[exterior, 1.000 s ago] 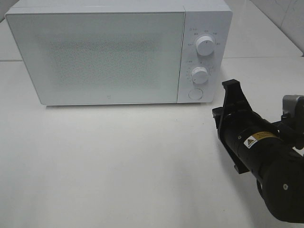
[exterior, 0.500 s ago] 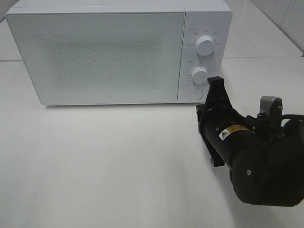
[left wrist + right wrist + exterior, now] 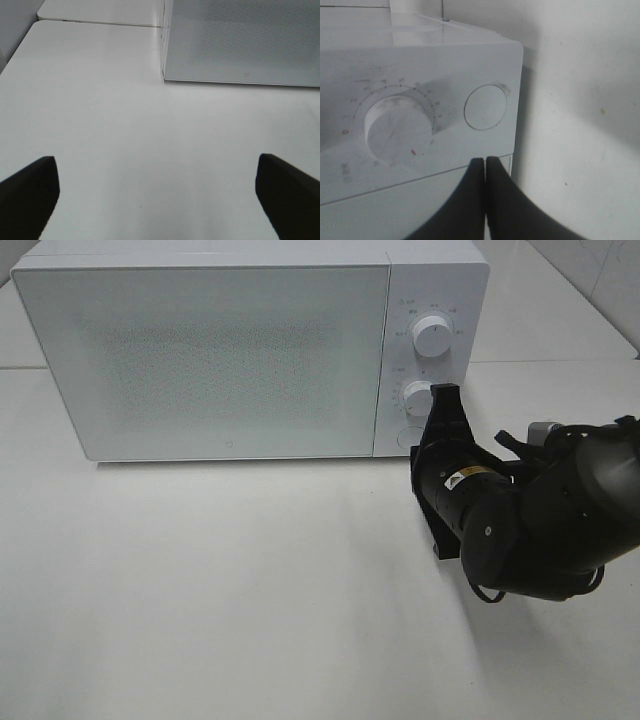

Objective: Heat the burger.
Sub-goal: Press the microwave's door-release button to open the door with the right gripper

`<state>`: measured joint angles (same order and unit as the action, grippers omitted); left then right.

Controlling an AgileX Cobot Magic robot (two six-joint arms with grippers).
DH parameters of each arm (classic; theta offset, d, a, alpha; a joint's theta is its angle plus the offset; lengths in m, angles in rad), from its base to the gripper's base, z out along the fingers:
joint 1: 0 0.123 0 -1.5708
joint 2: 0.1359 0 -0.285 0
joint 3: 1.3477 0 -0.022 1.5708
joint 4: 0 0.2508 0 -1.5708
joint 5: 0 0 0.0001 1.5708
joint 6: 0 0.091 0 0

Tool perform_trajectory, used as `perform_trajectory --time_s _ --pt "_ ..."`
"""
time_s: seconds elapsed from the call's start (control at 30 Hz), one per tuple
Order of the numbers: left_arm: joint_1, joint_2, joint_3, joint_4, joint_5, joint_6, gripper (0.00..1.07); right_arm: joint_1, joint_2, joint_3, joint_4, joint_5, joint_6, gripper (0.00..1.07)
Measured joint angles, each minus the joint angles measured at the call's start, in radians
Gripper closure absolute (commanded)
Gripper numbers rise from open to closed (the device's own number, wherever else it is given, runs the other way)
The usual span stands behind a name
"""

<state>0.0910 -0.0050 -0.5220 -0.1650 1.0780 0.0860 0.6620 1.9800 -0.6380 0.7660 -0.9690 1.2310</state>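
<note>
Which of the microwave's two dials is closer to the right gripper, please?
The lower dial, just above the round button: the shut right gripper sits beside it, while the upper dial stands well above.

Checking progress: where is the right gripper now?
Exterior high view, right side: the right gripper, shut, is at the microwave's front, close beside the lower dial and round button.

Mwave (image 3: 200, 360) blocks rear; tbl (image 3: 200, 620) front free.

right hand (image 3: 485, 160) closed, left hand (image 3: 155, 165) spread wide
</note>
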Motion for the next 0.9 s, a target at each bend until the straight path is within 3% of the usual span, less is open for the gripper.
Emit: perform_trajectory --time_s 0.5,0.9 --pt "0.000 0.000 0.000 0.000 0.000 0.000 0.07 -0.051 0.111 -0.139 -0.029 0.051 -0.015 1.07" --pt "0.000 0.000 0.000 0.000 0.000 0.000 0.07 -0.088 0.140 -0.186 -0.029 0.059 -0.021 1.07"
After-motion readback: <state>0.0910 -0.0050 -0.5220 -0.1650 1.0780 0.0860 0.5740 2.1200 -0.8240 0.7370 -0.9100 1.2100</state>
